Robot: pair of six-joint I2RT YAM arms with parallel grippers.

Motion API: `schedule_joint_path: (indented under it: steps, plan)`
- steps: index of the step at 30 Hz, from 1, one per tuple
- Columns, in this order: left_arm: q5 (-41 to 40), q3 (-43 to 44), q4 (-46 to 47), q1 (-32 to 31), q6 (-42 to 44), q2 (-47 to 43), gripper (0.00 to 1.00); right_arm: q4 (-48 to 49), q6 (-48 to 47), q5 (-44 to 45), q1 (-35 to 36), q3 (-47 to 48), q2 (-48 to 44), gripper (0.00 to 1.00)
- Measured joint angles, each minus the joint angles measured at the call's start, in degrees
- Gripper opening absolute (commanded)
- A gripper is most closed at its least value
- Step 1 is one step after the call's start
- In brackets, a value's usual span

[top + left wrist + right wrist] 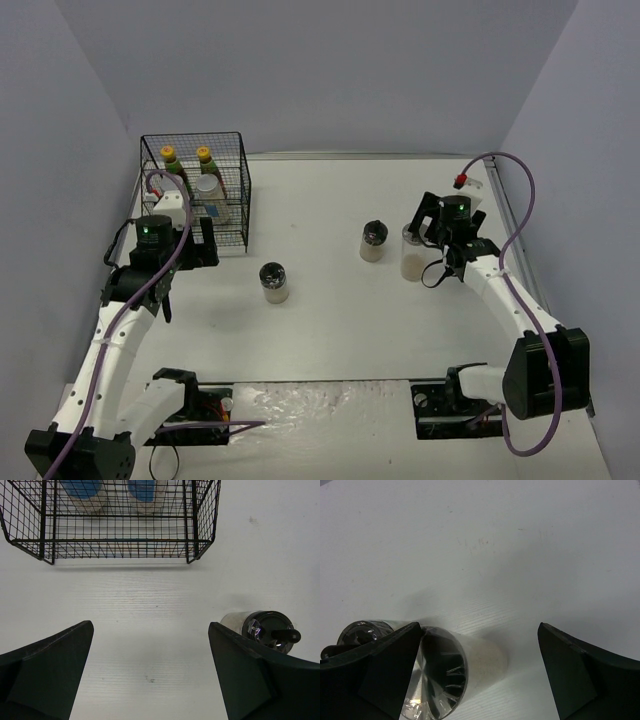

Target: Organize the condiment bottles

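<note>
Where the two arms rise from its near edge, the white worktop (330, 340) carries everything. Its largest load is the black wire rack (232, 165), standing at the far-left corner. The left arm (125, 310) points at the rack's near side; the left jaws are spread wide just short of the wire, with nothing between them. The right arm (505, 295) leans toward the right edge; the right jaws are likewise wide open and grip nothing. Inside the rack stand two dark sauce bottles (205, 165) with yellow caps, and blue-labelled jars (145, 490) in front of them. Three short jars, two of them dark-lidded, stand upright outside: the right jar (411, 255) sits inside the right jaws, just beside one finger (385, 670); the middle jar (373, 241) is just beside it toward the centre; the left jar (273, 283) stands between the rack and the middle jar.
</note>
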Motion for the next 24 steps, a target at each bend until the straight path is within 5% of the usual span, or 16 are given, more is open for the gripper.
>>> schedule_joint_path:
  steps: [24]
  plan:
    - [-0.04, -0.68, 0.01, 0.0, -0.02, 0.17, 0.97, -0.84, -0.05, -6.19, 0.0, -6.38, -8.63, 0.97]
